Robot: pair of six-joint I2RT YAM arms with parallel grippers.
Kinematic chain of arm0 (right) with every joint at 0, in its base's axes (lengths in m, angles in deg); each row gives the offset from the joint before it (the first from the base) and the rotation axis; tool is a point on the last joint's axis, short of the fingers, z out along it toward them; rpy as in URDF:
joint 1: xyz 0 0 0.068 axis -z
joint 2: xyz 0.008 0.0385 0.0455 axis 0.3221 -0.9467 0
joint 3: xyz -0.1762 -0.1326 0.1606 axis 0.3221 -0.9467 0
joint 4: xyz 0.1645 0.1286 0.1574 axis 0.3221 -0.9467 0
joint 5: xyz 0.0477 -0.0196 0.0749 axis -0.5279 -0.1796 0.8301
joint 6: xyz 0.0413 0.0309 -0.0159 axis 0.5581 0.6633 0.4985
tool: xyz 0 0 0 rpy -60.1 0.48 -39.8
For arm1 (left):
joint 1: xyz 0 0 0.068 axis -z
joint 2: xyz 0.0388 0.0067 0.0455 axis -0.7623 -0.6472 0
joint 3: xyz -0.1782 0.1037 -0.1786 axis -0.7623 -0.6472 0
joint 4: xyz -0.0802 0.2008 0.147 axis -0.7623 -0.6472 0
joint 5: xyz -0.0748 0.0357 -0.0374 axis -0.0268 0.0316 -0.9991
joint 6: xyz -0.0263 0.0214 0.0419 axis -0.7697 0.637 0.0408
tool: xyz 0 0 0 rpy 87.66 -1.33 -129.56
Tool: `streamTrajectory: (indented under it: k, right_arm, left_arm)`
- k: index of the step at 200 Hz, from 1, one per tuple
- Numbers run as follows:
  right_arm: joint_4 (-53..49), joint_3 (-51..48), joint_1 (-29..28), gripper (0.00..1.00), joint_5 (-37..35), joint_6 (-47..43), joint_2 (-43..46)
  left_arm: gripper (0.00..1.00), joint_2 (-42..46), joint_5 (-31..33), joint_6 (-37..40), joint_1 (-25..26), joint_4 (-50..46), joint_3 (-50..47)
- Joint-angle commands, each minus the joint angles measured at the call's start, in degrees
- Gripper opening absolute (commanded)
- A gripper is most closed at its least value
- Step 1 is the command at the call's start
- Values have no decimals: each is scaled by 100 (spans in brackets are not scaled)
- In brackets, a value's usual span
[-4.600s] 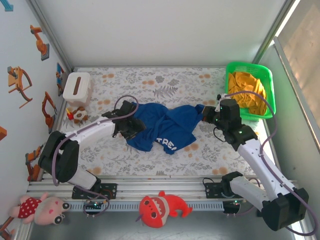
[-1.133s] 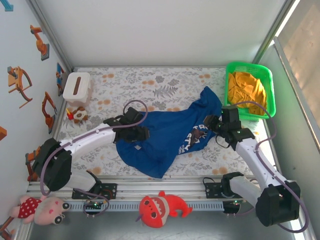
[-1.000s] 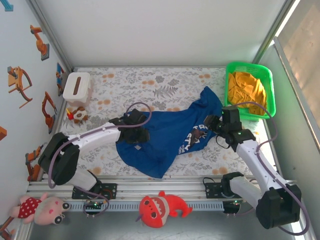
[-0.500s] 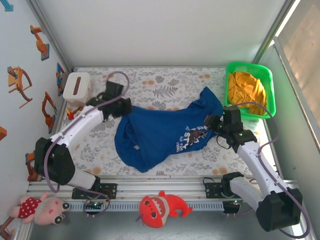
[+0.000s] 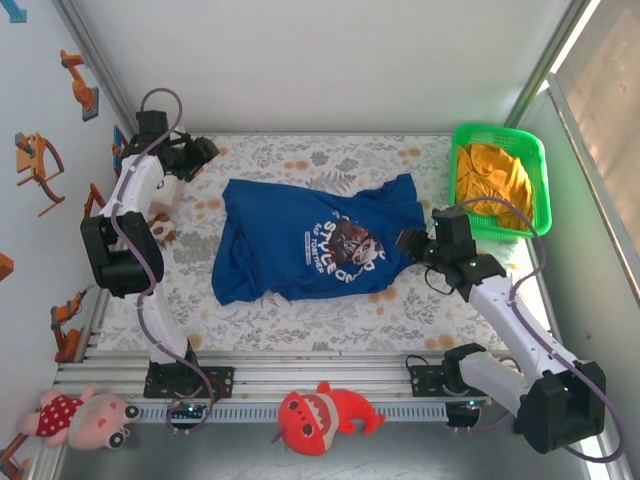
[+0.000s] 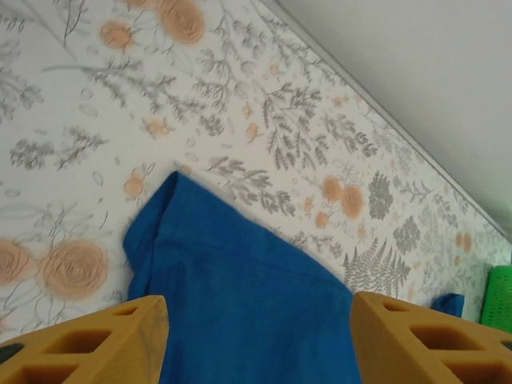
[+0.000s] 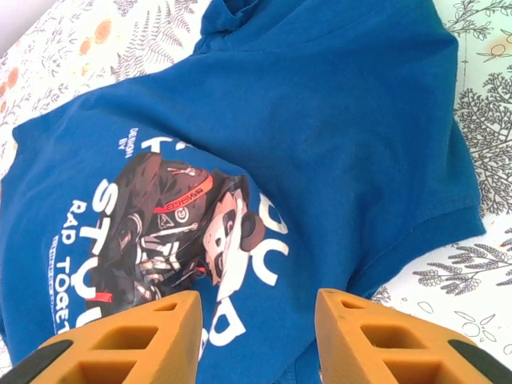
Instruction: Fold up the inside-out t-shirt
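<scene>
1 soft, flattened t-shirt (image 5: 290, 250).

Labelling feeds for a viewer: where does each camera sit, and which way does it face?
Top external: above and behind the arm bases, looking down on the floral table; both arms show.
Left wrist: on the left arm, facing across the blue t-shirt's corner toward the green basket; left gripper at bottom.
Right wrist: on the right arm, facing down at the shirt's print; right gripper at bottom.
All share the t-shirt.

T-shirt (image 5: 300, 240) now flat, print up; left gripper (image 5: 203, 151) off it.
</scene>
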Motion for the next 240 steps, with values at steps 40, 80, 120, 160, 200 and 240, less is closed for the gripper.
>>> streamTrajectory:
  k: [40,80,120,160,200,240]
  right_arm:
    - [-108,-631,-250,41,-202,-13,257]
    - [56,-981,-756,42,-361,221,226]
    - [270,-1107,-1388,45,-793,555,-97]
    - [673,-881,-1778,47,-1061,669,-917]
    - [556,-476,-1968,44,-1637,721,-1816]
    - [326,-282,-1936,0,-2214,605,-1578]
  left_arm:
    - [61,2826,396,-566,971,186,-3453]
    - [59,3537,1749,-831,2198,-9,-4605]
    - [57,3660,2555,-1049,2756,-43,-5006]
    - [52,3205,2553,-929,2871,175,-5110]
    - [32,2830,2573,-837,2878,489,-5072]
    - [0,2822,2643,-495,2711,100,-4439]
